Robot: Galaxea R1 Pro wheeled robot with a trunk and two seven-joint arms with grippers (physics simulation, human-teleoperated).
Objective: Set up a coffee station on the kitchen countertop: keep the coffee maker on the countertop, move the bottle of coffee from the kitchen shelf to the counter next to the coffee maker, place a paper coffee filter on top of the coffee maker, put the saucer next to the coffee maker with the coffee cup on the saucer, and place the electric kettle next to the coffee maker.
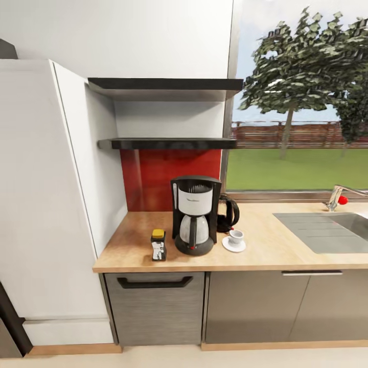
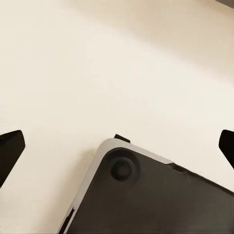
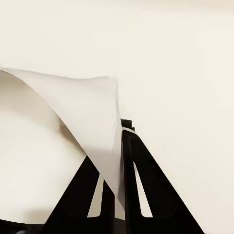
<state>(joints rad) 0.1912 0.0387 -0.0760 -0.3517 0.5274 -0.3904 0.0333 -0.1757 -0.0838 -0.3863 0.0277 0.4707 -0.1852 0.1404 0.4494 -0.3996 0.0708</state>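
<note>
1. Pale wood forms the countertop [image 1: 276, 245], smooth and flat, with a steel sink [image 1: 327, 230] set into it at the right and a red panel [image 1: 153, 179] on the wall behind.
2. The black and white coffee maker [image 1: 194, 214] stands on the countertop, its glass pot in its base.
3. A small bottle [image 1: 158, 245] with a yellow cap stands just beside the coffee maker.
4. On the other side, a white saucer [image 1: 233, 245] carries a white cup [image 1: 236, 236]; the black kettle [image 1: 227, 213] stands behind them.
5. In the right wrist view, the right gripper [image 3: 118, 161] pinches a thin, white, curved paper filter [image 3: 83, 112] between its black fingers [image 3: 141, 180].
6. The left gripper [image 2: 117, 146] is spread wide, holding nothing, above a dark rounded base corner [image 2: 146, 195] and cream floor [image 2: 97, 58].
</note>
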